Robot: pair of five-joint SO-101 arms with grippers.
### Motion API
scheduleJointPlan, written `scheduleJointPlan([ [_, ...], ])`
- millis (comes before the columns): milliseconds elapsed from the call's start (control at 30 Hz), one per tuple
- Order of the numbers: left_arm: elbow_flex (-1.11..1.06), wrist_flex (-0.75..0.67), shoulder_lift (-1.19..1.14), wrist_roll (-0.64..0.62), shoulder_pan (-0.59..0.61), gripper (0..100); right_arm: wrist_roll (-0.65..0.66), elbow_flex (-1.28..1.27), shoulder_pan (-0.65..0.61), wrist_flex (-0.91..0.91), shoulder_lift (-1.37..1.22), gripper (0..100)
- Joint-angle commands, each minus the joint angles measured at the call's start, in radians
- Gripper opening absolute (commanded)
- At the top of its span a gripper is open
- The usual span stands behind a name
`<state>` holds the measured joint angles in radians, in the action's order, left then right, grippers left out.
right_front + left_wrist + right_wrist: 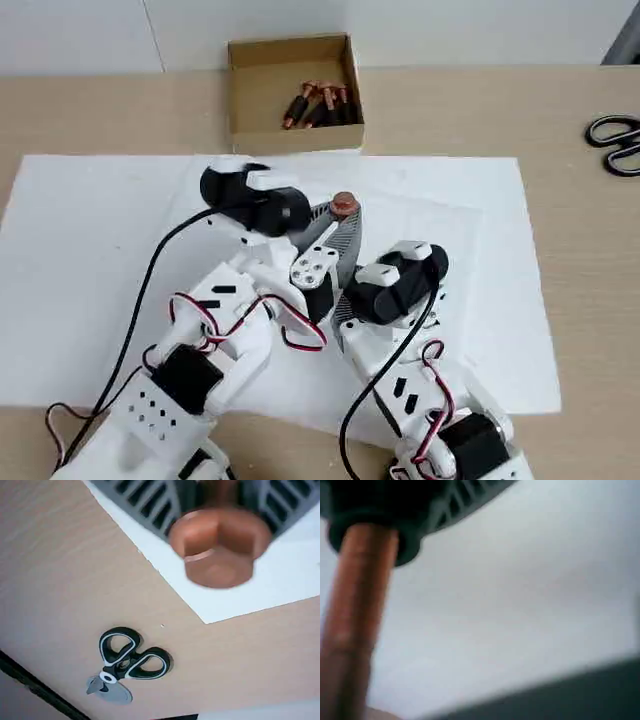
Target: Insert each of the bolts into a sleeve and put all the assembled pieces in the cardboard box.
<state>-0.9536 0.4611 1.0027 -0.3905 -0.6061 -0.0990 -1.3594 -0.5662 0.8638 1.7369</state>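
A copper bolt (345, 204) is held above the white paper sheet (100, 260), where the two arms meet. My left gripper (335, 212) is shut on it; in the left wrist view the hex head (220, 545) sits between the grey fingers (145, 495). My right gripper (350, 235) comes up from below and is shut on a black sleeve (405, 550). The bolt's copper shaft (355, 620) runs into that sleeve's end. The cardboard box (250, 100) stands behind the paper and holds several assembled pieces (322, 105).
Black-handled scissors (615, 143) lie on the bare table at the far right, also in the left wrist view as scissors (127, 660). The arms' bodies and cables cover the near middle of the paper. The paper's left and right parts lie bare.
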Motion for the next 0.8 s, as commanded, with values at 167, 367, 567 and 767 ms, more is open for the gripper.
scheduleJointPlan([
  [167,0.005,0.017,0.020,0.008,0.000,0,-0.009,0.006,-0.008,-0.025,0.010,0.4],
  [367,0.005,0.110,0.020,0.009,-0.006,0,-0.009,0.006,-0.008,-0.025,0.012,0.4],
  [567,0.004,0.206,0.025,0.009,-0.008,0,-0.009,0.006,-0.008,-0.025,0.012,0.4],
  [767,0.004,0.247,0.025,0.009,-0.009,0,-0.009,0.006,-0.007,-0.025,0.012,0.4],
])
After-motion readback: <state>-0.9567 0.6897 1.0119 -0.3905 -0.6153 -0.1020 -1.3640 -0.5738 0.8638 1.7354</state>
